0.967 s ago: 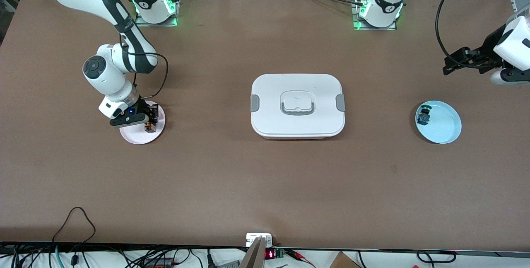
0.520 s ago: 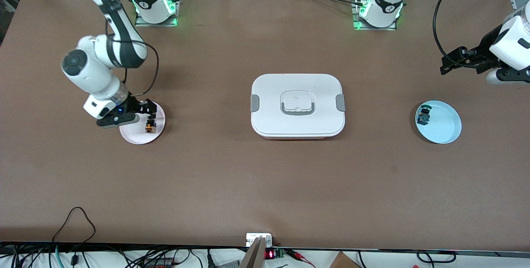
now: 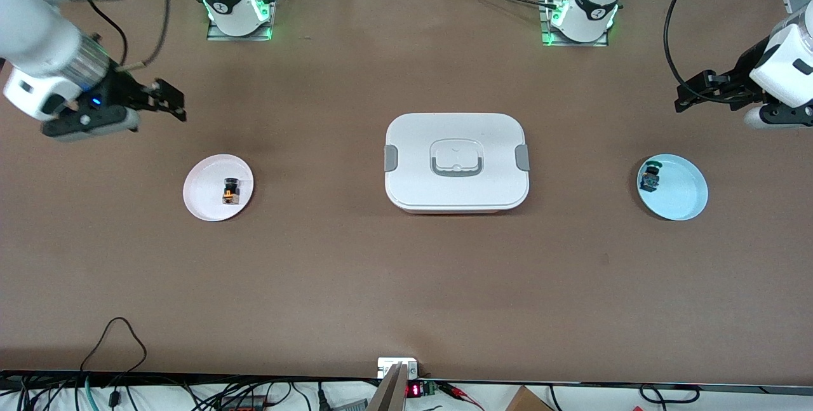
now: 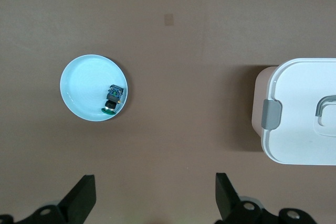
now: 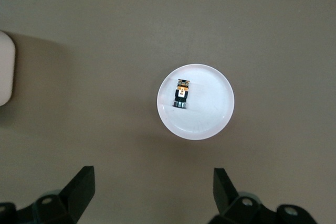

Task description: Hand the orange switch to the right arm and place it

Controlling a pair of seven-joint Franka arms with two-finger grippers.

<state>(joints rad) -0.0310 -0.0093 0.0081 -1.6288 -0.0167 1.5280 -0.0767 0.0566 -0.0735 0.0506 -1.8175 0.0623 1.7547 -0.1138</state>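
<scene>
The orange switch [image 3: 230, 194] lies on the white plate [image 3: 204, 198] toward the right arm's end of the table; it also shows in the right wrist view [image 5: 181, 95] on that plate [image 5: 212, 111]. My right gripper [image 3: 170, 101] is open and empty, raised high over bare table beside the plate, clear of the switch. In its wrist view the right gripper [image 5: 153, 195] is spread wide. My left gripper [image 3: 689, 94] is open and empty, waiting high over the left arm's end; its wrist view shows the left gripper [image 4: 155, 200] wide apart.
A white lidded box [image 3: 456, 161] with grey latches stands mid-table. A light blue plate [image 3: 683, 195] at the left arm's end holds a small black part with green and blue top [image 3: 650, 176]. Cables lie along the table's front edge.
My right gripper has let go of the orange switch on the white plate and risen up and away toward its own end. The left arm has barely moved.
</scene>
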